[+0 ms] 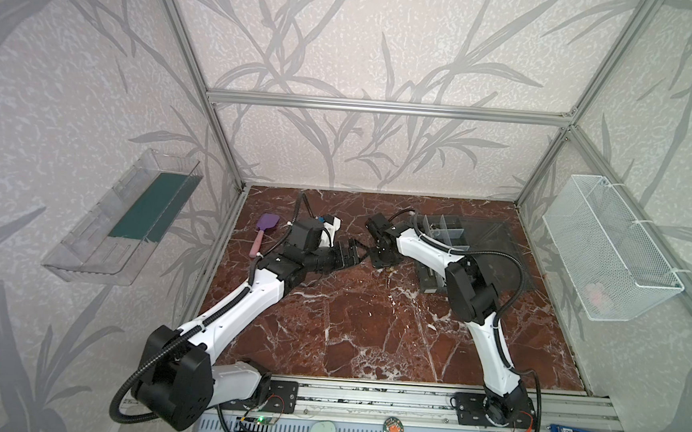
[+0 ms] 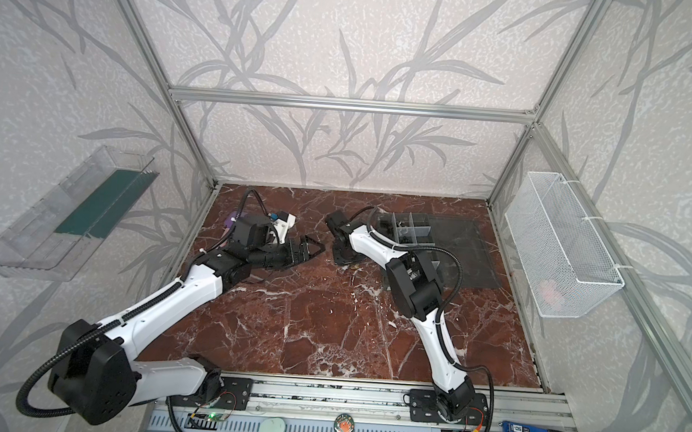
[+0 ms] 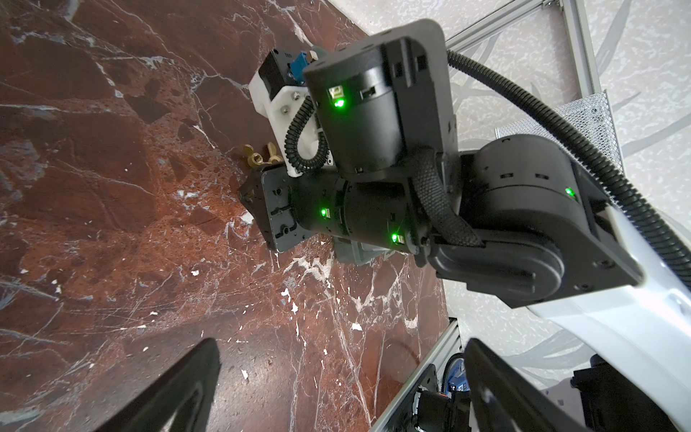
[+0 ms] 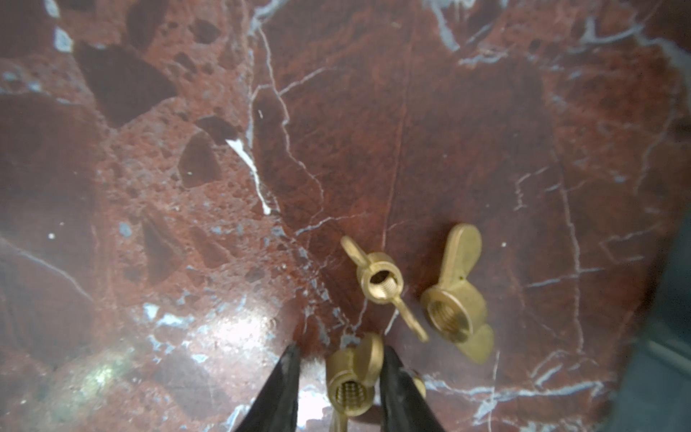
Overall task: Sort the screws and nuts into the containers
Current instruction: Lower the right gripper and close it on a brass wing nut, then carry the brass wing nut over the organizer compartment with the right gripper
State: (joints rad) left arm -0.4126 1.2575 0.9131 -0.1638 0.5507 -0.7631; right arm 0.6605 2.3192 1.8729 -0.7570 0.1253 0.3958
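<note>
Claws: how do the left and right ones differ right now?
The left claw gapes wide and empty; the right claw is narrower, straddling a brass wing nut. The left claw points sideways, the right claw down at the table. Both have two black fingers.

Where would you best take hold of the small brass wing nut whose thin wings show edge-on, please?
Pinch the small brass wing nut across its two thin wings, coming straight down from above. The wings show edge-on in one line, so their broad faces likely offer flat, parallel surfaces; the round hub might slip. Mind the neighbouring brass wing nut close beside it.
</note>
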